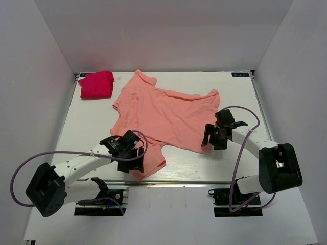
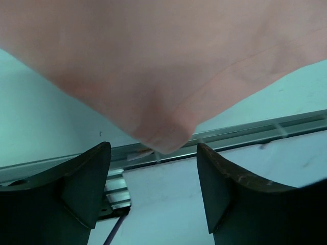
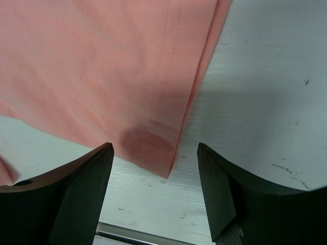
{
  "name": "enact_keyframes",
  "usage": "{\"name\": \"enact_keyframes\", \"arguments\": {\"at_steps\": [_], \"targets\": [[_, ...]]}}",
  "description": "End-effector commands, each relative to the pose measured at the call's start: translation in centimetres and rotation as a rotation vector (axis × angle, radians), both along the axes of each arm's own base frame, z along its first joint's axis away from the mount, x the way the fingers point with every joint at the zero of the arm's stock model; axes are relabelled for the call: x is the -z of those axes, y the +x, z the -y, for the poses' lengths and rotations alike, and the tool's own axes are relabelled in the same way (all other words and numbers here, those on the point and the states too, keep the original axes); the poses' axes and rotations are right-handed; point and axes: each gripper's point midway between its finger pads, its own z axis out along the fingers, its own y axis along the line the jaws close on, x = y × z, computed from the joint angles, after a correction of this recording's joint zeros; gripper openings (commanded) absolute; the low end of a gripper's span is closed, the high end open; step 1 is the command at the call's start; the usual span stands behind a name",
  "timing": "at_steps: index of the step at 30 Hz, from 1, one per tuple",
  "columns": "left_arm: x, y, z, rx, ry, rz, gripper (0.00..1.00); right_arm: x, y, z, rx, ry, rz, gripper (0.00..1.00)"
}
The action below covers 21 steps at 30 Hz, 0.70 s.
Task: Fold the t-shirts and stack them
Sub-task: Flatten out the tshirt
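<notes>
- Salmon t-shirt cloth sits at the mouth of both your claws, and neither one pinches it.
- Your left claw stands spread wide. A rounded corner of the fabric pokes toward the gap between its fingers, close to the front rail at the near edge.
- Your right claw is spread just as wide. A stitched hem corner lies just ahead of its gap, flat on the white table.
- From above, the left claw is over the near-left lobe of the garment and the right claw is at its near-right edge.
- The shirt sprawls rumpled and slantwise across the middle, neck toward the far left.
- The magenta t-shirt rests as a compact folded bundle in the far-left corner, well apart from the salmon one.
- As I judge it, one tee is done and you are at the first grasp on the second, before any fold is made.
- Your next move calls for lowering each claw until a finger slides under its corner, then closing on both corners together.
- Take a single layer only. The left corner looks doubled over, so a careless pinch there could trap two layers.
</notes>
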Motion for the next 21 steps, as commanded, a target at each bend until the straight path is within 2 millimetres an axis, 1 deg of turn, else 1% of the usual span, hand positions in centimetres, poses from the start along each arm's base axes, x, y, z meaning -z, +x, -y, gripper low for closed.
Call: {"name": "enact_keyframes", "arguments": {"at_steps": [1, 2, 4, 6, 9, 10, 12, 15, 17, 18, 20, 21], "targets": [[1.1, -1.4, -0.6, -0.036, 0.040, -0.059, 0.77, -0.1, 0.2, -0.1, 0.003, -0.006, 0.013, 0.72], [1.1, -1.2, -0.4, -0.029, 0.042, -0.041, 0.74, -0.2, 0.2, 0.1, 0.001, -0.009, 0.018, 0.72], [1.9, -1.4, -0.6, -0.029, 0.044, -0.043, 0.72, 0.1, -0.1, 0.1, 0.001, -0.012, 0.008, 0.72], [2.2, -1.3, 0.4, -0.014, 0.017, -0.036, 0.71, 0.2, -0.2, 0.2, 0.001, -0.013, 0.005, 0.72], [3.4, -1.4, 0.9, -0.005, 0.007, -0.030, 0.71, 0.3, -0.5, -0.1, -0.003, 0.001, 0.002, 0.71], [3.4, -1.1, 1.2, -0.013, -0.002, -0.025, 0.71, 0.3, -0.6, 0.0, 0.004, 0.004, 0.000, 0.71], [4.0, -1.7, 1.5, 0.013, -0.002, -0.039, 0.65, 0.3, -0.8, -0.1, 0.007, 0.008, 0.007, 0.71], [5.1, -2.1, 0.4, 0.019, 0.082, -0.052, 0.55, 0.4, -1.0, -0.2, 0.008, 0.010, 0.009, 0.70], [5.3, -2.0, 0.2, 0.016, 0.099, -0.051, 0.49, 0.2, -0.9, -0.5, 0.005, 0.021, 0.016, 0.68], [5.1, -1.6, 0.9, 0.027, 0.077, -0.030, 0.40, 0.3, -0.7, -0.7, 0.002, 0.025, 0.022, 0.68], [4.9, -1.7, 1.7, 0.041, 0.046, -0.030, 0.30, 0.7, -0.8, -0.8, 0.005, 0.015, 0.010, 0.68], [4.9, -1.9, 1.8, 0.052, 0.046, -0.030, 0.22, 0.9, -0.9, -1.0, 0.004, 0.010, -0.003, 0.64]]}}
